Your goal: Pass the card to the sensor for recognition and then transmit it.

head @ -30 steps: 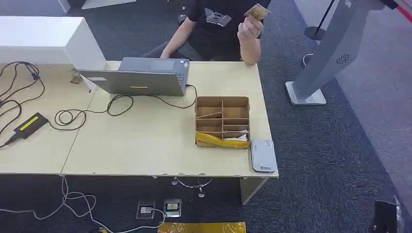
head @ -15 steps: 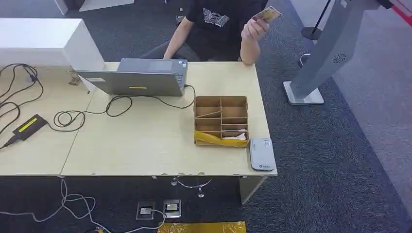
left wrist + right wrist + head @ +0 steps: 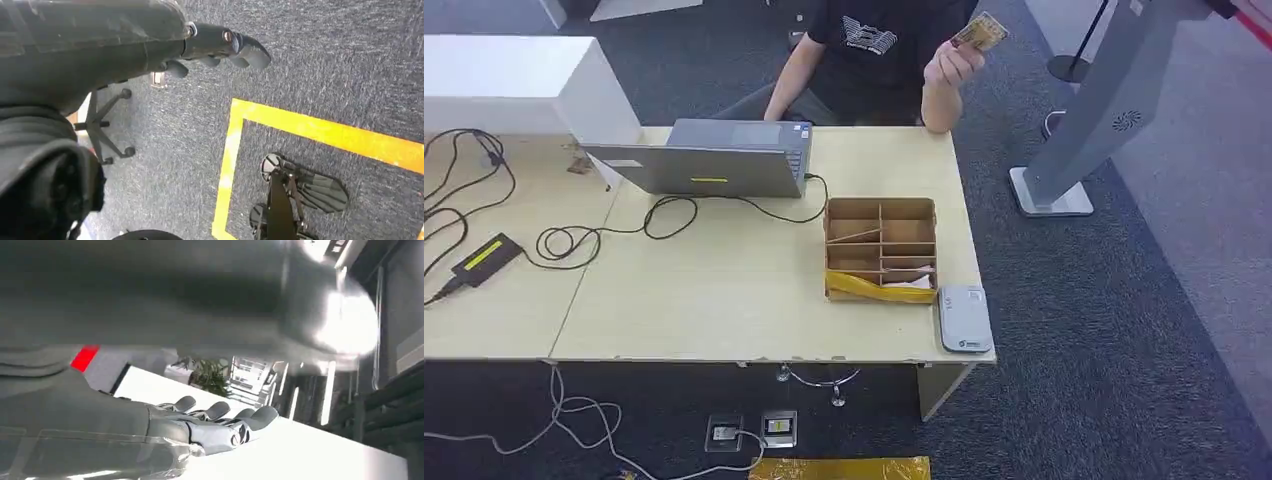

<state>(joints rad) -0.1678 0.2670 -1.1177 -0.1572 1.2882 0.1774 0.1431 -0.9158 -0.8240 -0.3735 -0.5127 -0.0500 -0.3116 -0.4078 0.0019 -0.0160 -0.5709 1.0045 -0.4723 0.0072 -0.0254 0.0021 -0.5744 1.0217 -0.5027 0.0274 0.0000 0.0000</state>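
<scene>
A person seated behind the counter holds a gold-coloured card aloft in a raised hand, above the counter's far right corner. The grey card sensor lies flat at the near right corner, just beside a compartmented cardboard box with yellow tape along its front. An open laptop sits further back, its black cable looping leftward. The robot's left hand hangs over dark carpet marked with a yellow line, fingers loosely extended, grasping nothing. The right hand is raised, fingers stretched out side by side, likewise holding nothing.
</scene>
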